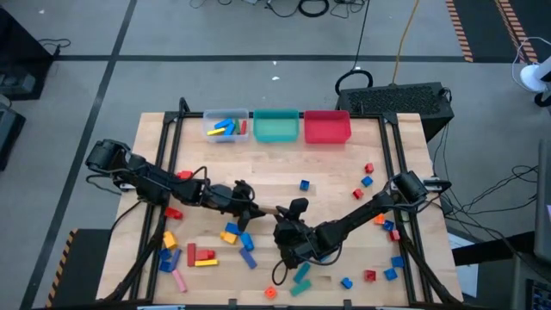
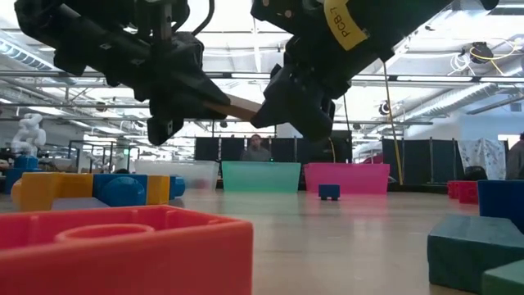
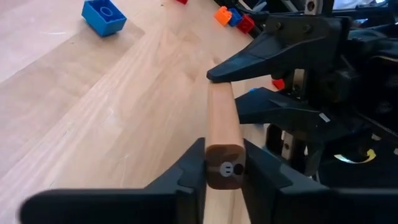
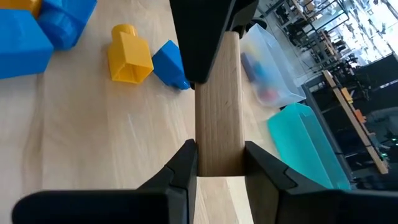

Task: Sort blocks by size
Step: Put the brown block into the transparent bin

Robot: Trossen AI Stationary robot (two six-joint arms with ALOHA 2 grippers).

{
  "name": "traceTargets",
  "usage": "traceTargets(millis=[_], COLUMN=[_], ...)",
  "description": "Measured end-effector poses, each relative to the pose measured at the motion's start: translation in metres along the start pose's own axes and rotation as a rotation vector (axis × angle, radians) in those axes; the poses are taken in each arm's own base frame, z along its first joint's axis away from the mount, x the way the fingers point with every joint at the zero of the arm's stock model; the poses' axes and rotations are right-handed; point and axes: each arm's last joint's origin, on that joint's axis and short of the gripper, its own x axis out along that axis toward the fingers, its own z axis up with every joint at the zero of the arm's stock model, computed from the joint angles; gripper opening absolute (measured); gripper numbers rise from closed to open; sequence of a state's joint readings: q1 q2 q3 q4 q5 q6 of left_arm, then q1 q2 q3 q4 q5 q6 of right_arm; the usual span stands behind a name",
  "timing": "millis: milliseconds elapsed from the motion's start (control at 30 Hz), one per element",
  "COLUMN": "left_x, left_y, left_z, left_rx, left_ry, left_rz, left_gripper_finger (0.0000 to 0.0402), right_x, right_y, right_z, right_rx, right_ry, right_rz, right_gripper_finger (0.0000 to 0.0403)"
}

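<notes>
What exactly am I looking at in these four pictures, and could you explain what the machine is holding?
Two dark robot arms work at a wooden table. One picture looks straight down, one looks level across the tabletop, and two come from cameras on the arms' wrists. Coloured toy blocks lie scattered on the table, and three bins stand along the far edge: clear, teal and red. Only the clear one shows blocks inside. Mid-table, the left hand and the right hand each grip one end of the same long wooden bar, held above the surface between them, as in a handover.
</notes>
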State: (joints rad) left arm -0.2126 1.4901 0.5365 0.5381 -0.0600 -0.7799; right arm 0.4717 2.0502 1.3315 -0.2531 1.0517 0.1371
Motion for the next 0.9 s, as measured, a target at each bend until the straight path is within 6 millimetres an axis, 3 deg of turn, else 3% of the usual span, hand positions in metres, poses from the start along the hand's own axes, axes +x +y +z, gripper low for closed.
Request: traceTargets(millis=[267, 600, 900], left_x=[0.000, 0.000, -0.005], left_y=[0.003, 0.011, 0.037], left_z=[0.003, 0.012, 0.037], left_rx=[0.018, 0.037, 0.020], left_ry=[-0.006, -0.055, -0.095], left_rz=[0.004, 0.053, 0.110], left_gripper_finger=[0.0063, 0.0063, 0.0063], right_x=[0.000, 0.004, -0.017], right_y=[0.000, -0.007, -0.047], right_z=[0.000, -0.002, -0.017], right_rx=[-0.003, 0.288, 0.490], right_ry=[0.002, 0.016, 0.186], right_rz=[-0.001, -0.054, -0.106], right_gripper_finger=[0.0088, 0.0185, 0.0223])
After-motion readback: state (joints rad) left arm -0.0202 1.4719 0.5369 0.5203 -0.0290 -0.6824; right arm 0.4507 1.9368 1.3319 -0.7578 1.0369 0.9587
